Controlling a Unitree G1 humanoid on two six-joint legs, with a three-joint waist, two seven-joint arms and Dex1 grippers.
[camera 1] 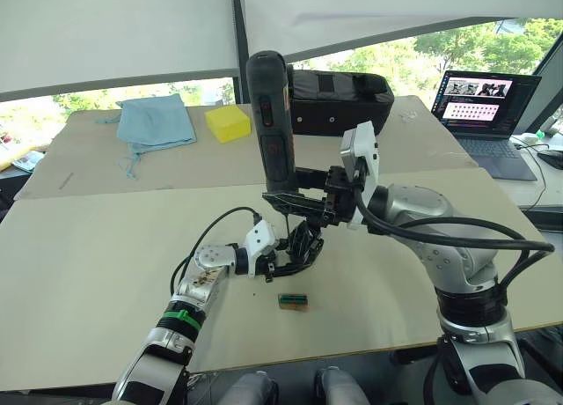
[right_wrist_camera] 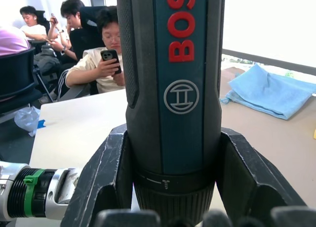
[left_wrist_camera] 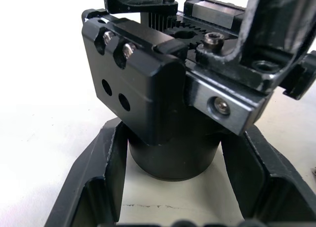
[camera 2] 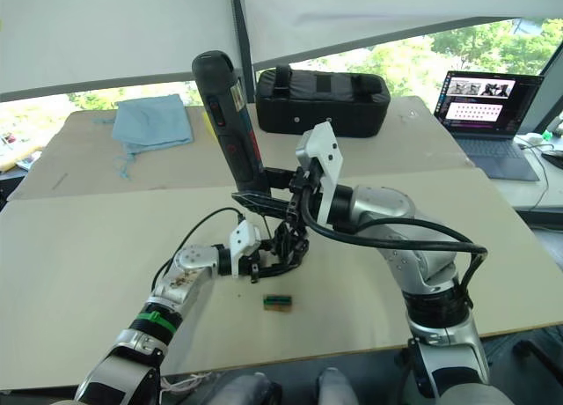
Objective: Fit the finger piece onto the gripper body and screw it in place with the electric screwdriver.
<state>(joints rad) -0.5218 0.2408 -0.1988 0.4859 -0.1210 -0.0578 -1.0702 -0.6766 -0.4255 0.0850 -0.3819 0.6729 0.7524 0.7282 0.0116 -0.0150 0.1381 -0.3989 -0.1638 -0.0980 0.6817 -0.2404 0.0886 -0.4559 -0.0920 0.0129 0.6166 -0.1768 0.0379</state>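
Holding the electric screwdriver [camera 1: 271, 128] upright in my right gripper [camera 1: 303, 201], jaws clamped round it, bit down over the gripper body [camera 1: 302, 244]. My left gripper [camera 1: 286, 255] has that body pinched between its jaws on the counter [camera 1: 88, 246].

screwdriver [camera 1: 271, 123]: 1 | gripper body [left_wrist_camera: 163, 103]: 1 | cloth [camera 1: 155, 121]: 1 | laptop [camera 1: 486, 110]: 1

A light blue cloth [camera 1: 157, 121] lies at the tabletop's [camera 1: 79, 246] far left, a yellow sponge [camera 1: 228, 122] just beside it. A black case [camera 2: 322, 99] sits behind, an open laptop [camera 1: 485, 114] far right. A small green-and-brown block [camera 1: 293, 301] rests near the front edge.
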